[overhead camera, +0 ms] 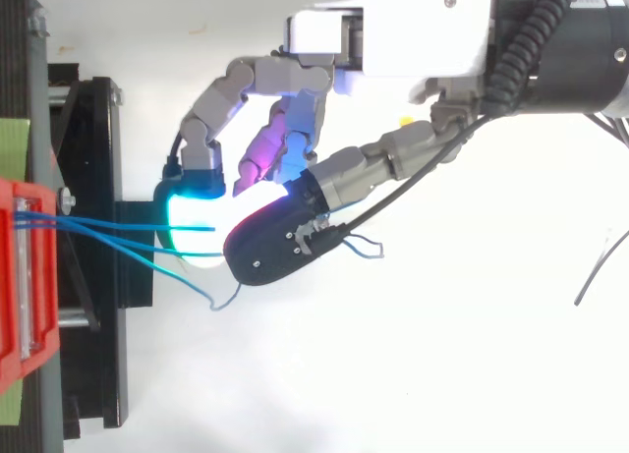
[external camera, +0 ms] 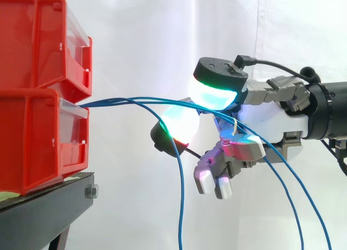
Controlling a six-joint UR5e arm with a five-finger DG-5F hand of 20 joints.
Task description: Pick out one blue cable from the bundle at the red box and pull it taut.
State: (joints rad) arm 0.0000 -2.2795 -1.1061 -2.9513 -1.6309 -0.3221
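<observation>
Glowing pads of the hand pinch blue cables between them, right of the red box the cables run from; one more strand hangs loose nearer that box.

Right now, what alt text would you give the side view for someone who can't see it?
A robot hand from the right pinches blue cables between glowing cyan fingertips; the cables run level from stacked red bins at left. One cable hangs straight down, two others trail to the lower right.
</observation>
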